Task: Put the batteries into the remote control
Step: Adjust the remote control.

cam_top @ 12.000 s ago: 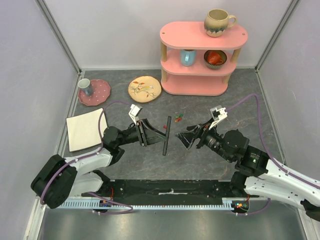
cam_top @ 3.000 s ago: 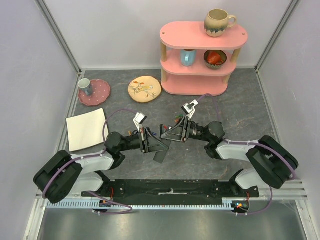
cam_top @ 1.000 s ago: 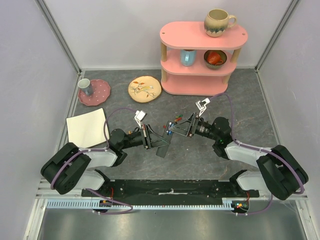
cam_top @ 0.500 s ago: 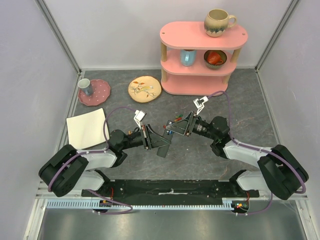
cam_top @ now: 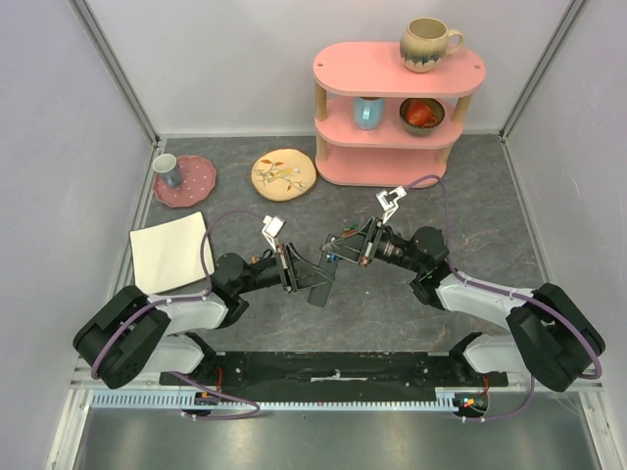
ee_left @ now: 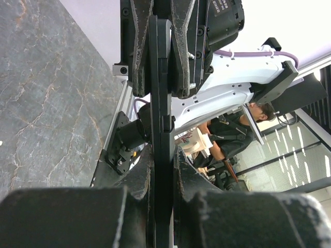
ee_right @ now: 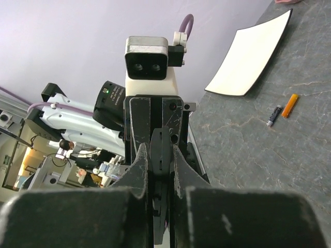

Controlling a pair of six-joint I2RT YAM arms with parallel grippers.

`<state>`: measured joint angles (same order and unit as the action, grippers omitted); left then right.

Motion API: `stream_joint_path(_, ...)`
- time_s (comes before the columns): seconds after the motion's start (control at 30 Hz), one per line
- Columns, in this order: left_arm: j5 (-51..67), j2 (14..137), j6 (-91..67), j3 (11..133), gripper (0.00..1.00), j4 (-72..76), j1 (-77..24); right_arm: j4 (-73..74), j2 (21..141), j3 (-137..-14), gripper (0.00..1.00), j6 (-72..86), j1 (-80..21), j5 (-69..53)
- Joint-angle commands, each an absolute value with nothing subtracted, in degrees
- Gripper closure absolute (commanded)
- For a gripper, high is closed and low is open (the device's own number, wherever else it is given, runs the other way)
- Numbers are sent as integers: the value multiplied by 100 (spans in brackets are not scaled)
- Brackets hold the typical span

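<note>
Centre of the overhead frame: the left gripper point(cam_top: 307, 277) is clamped on the remote control point(ee_left: 160, 111), held roughly flat between the two arms. The right gripper point(cam_top: 339, 258) appears pinched onto its far end. Loose batteries point(ee_right: 290, 105) lie on the table point(cam_top: 460, 206), at the right of the right wrist view. Any mismatched pull between the arms could twist the slim bar free or drop it.

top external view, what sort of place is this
Most likely a robot test cell in a lab: plain wall panels box in a stone-look table, a left arm and right arm are bolted at its near edge, and a pink shelf holds staged mugs.
</note>
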<state>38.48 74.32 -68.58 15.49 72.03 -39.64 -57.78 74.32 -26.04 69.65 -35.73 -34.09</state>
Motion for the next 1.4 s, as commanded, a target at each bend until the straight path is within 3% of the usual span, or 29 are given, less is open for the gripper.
stream_joint_path(0.0,3832,7146,-6671,1837,98,7946,-4017,-5169,7418,-2838,100,6487,-3674,-3278)
stream_joint_path(0.1,3832,7049,-6610,1854,98,7761,-4017,-4958,7304,-2839,97,6434,-3683,-3191)
stream_joint_path(0.17,3876,7014,-6601,1854,98,7647,-4017,-4905,7260,-2865,82,6407,-3683,-3182)
stream_joint_path(0.2,3911,6996,-6583,1863,98,7559,-4017,-4809,7190,-2883,66,6372,-3674,-3173)
stream_joint_path(0.23,4059,6996,-6566,1924,98,7350,-4017,-4686,7137,-2909,59,6311,-3665,-3155)
stream_joint_path(0.27,4165,6979,-6548,1951,98,7269,-4017,-4528,7085,-3022,53,6224,-3648,-3155)
stream_joint_path(0.33,4411,6952,-6548,1960,98,7137,-4017,-3940,6953,-3268,52,5881,-3648,-3216)
stream_joint_path(0.43,4465,6856,-6583,1881,98,7102,-4017,-3481,6952,-3515,54,5608,-3647,-3559)
stream_joint_path(0.57,4456,6663,-6469,1907,98,6865,-4017,-3489,7005,-3498,100,5660,-3639,-3770)
stream_joint_path(0.6,4447,6645,-6399,1925,98,6725,-4008,-3559,7014,-3489,100,5704,-3639,-3823)
stream_joint_path(0.67,4395,6601,-6328,1977,86,6514,-3999,-3682,6996,-3428,100,5835,-3639,-3902)
stream_joint_path(0.7,4368,6566,-6250,1995,79,6356,-3999,-3778,6979,-3410,100,5862,-3639,-3911)
stream_joint_path(0.73,4281,6548,-6223,2021,63,6267,-3990,-3797,6935,-3401,100,5880,-3639,-3902)
stream_joint_path(0.83,3896,6364,-6135,2004,41,5872,-3946,-3709,6794,-3419,100,5845,-3639,-3876)
stream_joint_path(0.97,3113,5960,-6021,1855,22,5441,-3876,-3499,6584,-3472,100,5801,-3621,-3841)
stream_joint_path(1.03,2622,5645,-5994,1750,16,5222,-3841,-3376,6496,-3524,100,5739,-3604,-3806)
stream_joint_path(1.17,1216,4741,-5941,1267,15,4817,-3823,-3059,6171,-3428,100,5730,-3490,-3192)
stream_joint_path(1.37,-561,3456,-6030,414,24,4510,-3955,-4381,5476,-2515,100,6503,-3498,-443)
